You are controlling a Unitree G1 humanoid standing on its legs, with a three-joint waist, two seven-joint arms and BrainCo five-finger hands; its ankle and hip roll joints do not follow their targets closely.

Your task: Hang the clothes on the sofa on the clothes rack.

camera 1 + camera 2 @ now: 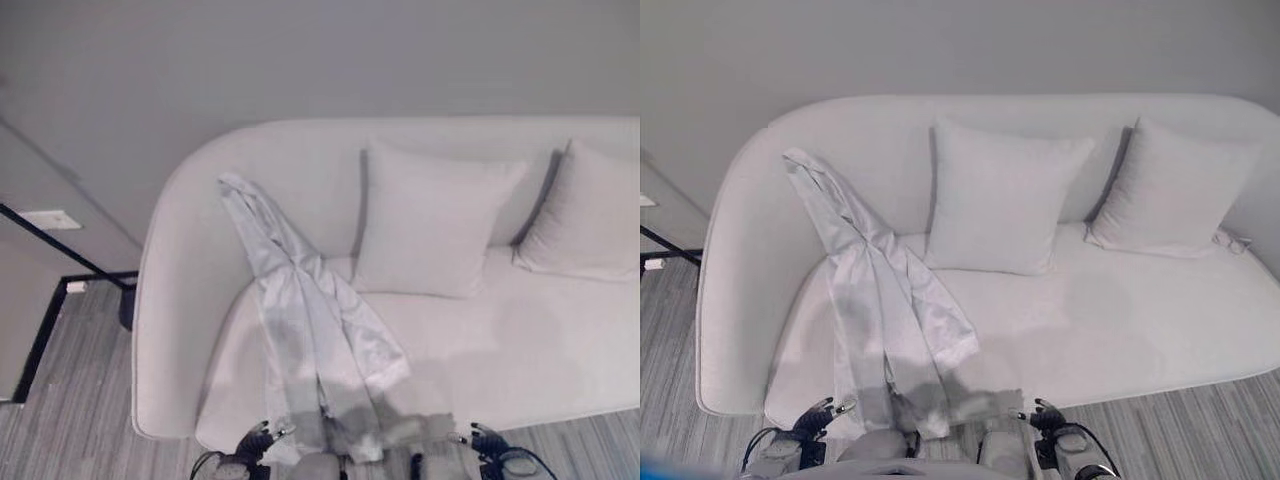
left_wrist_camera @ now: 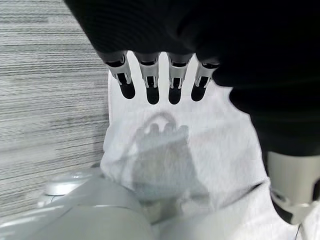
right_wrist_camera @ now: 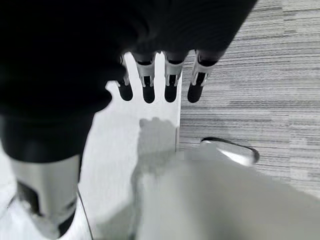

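A pale grey garment (image 1: 305, 320) is draped over the white sofa (image 1: 520, 350), from the top of the backrest at the left down across the seat and over the front edge. My left hand (image 1: 252, 443) is low at the sofa's front, just left of the garment's hem, and my right hand (image 1: 487, 440) is low to the garment's right. Both are apart from the cloth. In the left wrist view the fingers (image 2: 150, 80) are straight and hold nothing. In the right wrist view the fingers (image 3: 170, 80) are straight too. The black frame at the far left (image 1: 50, 290) may be the rack's base.
Two white cushions (image 1: 1000, 195) (image 1: 1170, 190) lean on the sofa's backrest at the middle and right. A grey wall rises behind. Grey striped floor (image 1: 60, 420) runs in front and to the left of the sofa.
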